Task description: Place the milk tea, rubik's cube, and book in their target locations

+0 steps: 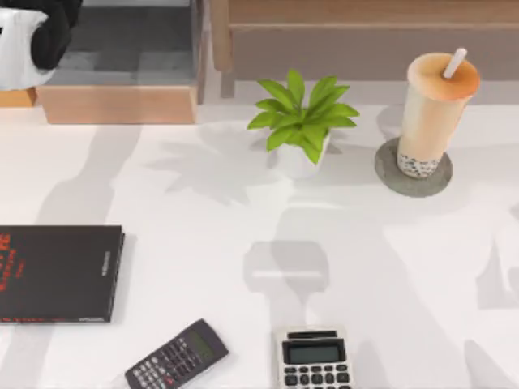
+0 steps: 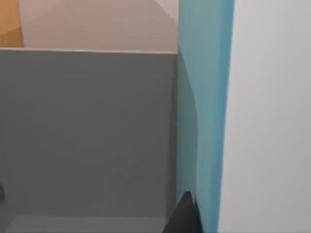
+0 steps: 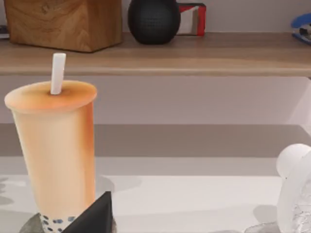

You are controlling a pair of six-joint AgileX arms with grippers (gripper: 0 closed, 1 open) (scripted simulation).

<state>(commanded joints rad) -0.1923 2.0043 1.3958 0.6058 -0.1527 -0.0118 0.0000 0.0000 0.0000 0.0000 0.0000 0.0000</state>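
Note:
The milk tea stands upright on the round grey coaster at the back right, also seen as the milk tea in the right wrist view. My right gripper hangs open just in front of it, one dark fingertip near the cup's base. My left arm reaches over the grey shelf compartment at the back left. There my left gripper is open beside the teal-blue book, which stands upright against the grey wall. The flat black book lies at the left. The rubik's cube is out of view.
A potted plant stands mid-back, left of the cup. Two calculators, one dark and one pale, lie at the front edge. A wooden shelf with a wooden block and a black round object runs behind the table.

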